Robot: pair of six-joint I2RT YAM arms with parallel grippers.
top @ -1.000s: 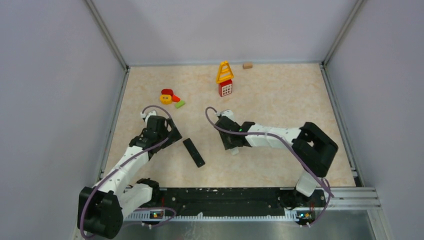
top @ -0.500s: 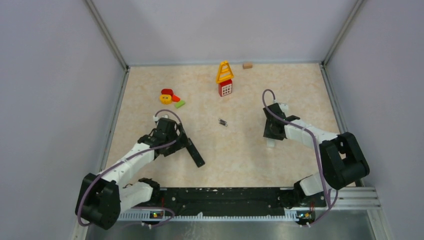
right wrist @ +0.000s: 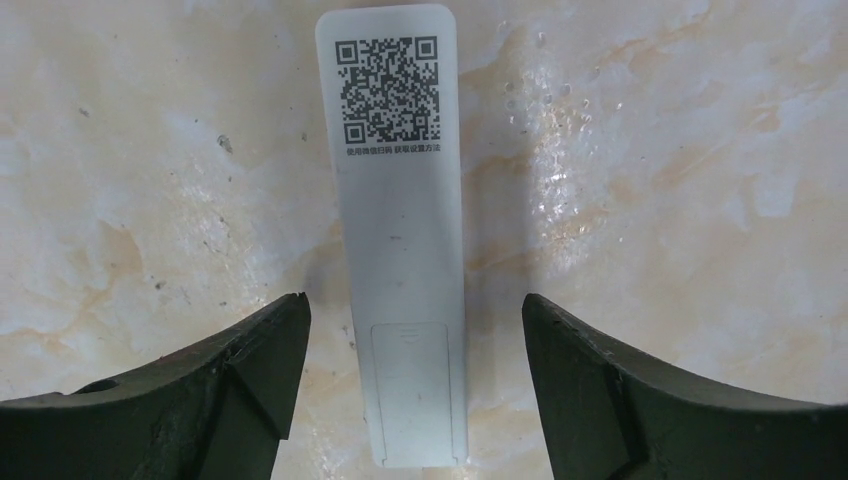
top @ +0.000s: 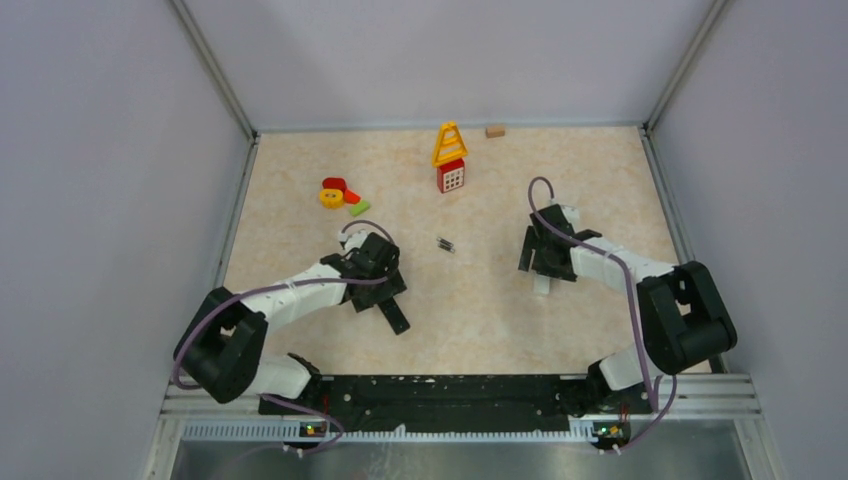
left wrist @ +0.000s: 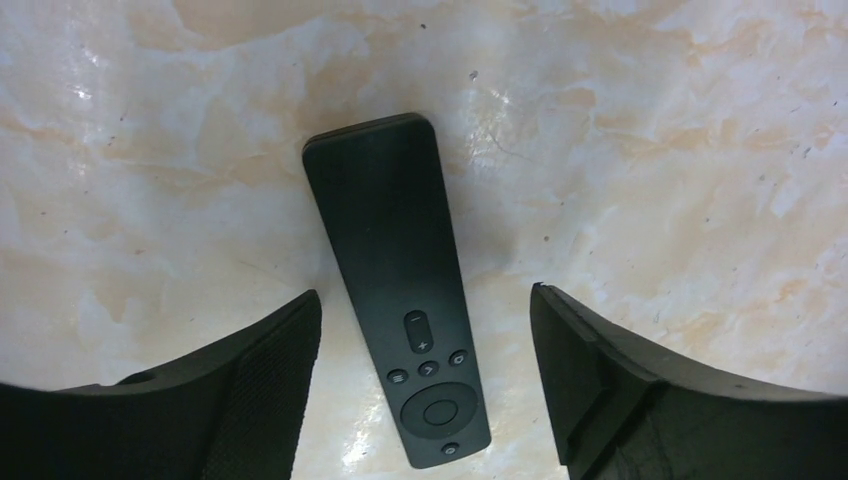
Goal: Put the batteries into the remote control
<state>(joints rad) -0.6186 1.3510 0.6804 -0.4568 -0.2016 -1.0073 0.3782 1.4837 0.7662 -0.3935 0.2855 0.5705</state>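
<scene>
Left pincer (left wrist: 425, 300): I see it spread wide, straddling the slim matte black remote (left wrist: 385, 230), buttons up, gaps on both sides.
Right pincer (right wrist: 415, 300): spread too, over a flat white remote (right wrist: 398, 200), QR label up.
Batteries (top: 445, 244): tiny dark cylinders on the glossy marbled counter (top: 480, 320), between both arms.

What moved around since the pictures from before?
The right gripper took the white remote over to the right and let go; its jaws now stand open on either side of it. The left gripper swung right, open, over the black remote. The black remote did not move; the batteries lie where they were half a second ago.
</scene>
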